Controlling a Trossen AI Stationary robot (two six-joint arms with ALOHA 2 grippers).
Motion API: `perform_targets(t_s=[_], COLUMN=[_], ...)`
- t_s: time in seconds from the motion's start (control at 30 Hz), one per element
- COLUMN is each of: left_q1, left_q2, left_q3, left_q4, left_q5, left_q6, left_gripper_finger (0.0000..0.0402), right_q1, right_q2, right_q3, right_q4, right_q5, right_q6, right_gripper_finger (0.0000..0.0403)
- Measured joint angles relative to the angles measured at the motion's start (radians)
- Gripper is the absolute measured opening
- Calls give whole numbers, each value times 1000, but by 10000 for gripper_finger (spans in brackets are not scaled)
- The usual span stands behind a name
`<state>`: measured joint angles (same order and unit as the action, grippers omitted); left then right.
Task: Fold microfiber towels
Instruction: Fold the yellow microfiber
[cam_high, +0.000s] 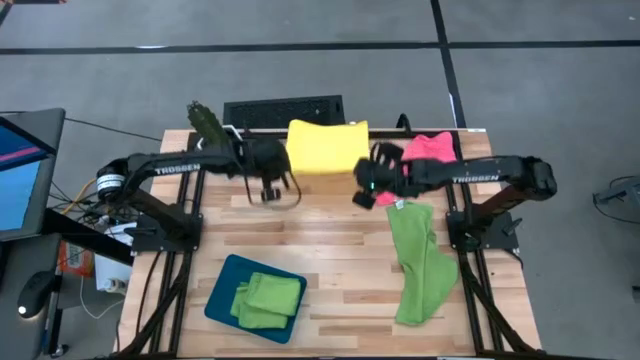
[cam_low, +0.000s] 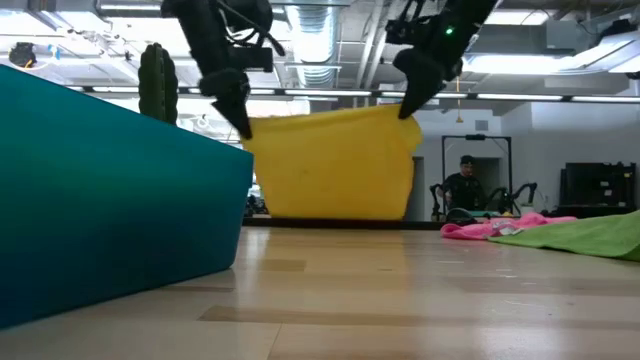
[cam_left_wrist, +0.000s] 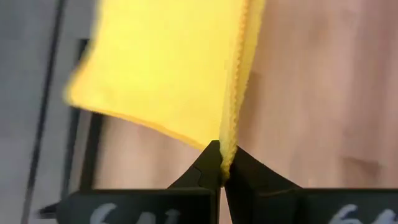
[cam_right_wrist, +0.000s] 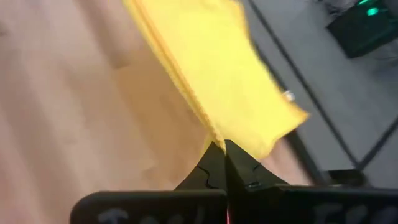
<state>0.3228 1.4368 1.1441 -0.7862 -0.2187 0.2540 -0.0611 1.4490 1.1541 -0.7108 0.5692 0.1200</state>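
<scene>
Yellow towel (cam_low: 335, 165) hangs, long edge spanning both claws.

towel: yellow microfiber towel (cam_left_wrist: 168, 68), looks doubled over, two layers meeting along one stitched edge that runs straight down into the gripper
grip: left gripper (cam_left_wrist: 222, 163) pinched tight on that edge, the dark fingers (cam_left_wrist: 202, 174) pressed together with the cloth sandwiched right at the tips
hang: rest of the towel spreads away from the tips in a broad sheet, far corner kinda blurry
under it: light wooden table (cam_left_wrist: 317, 93) fills one side behind the towel
beyond the table: grey floor (cam_left_wrist: 25, 68) past the table edge, with a thin dark line crossing it and a dark bar next to the towel
</scene>
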Motion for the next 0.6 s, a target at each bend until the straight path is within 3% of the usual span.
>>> perform_targets(t_s=[0.4,0.6], left_q1=[-381,-476], left_q2=[1,1], left_q3=[-152,-153], left_q4=[77,100], left_q5=[-80,-141], left_q6=[-344,-382], left_gripper_finger=[0,0], right_q1=[341,398], right_q2=[0,0], right_q3=[-78,-80], right_q4=[-24,-27], right_q5=[31,61], right_q6=[447,506], right_gripper_finger=[6,6])
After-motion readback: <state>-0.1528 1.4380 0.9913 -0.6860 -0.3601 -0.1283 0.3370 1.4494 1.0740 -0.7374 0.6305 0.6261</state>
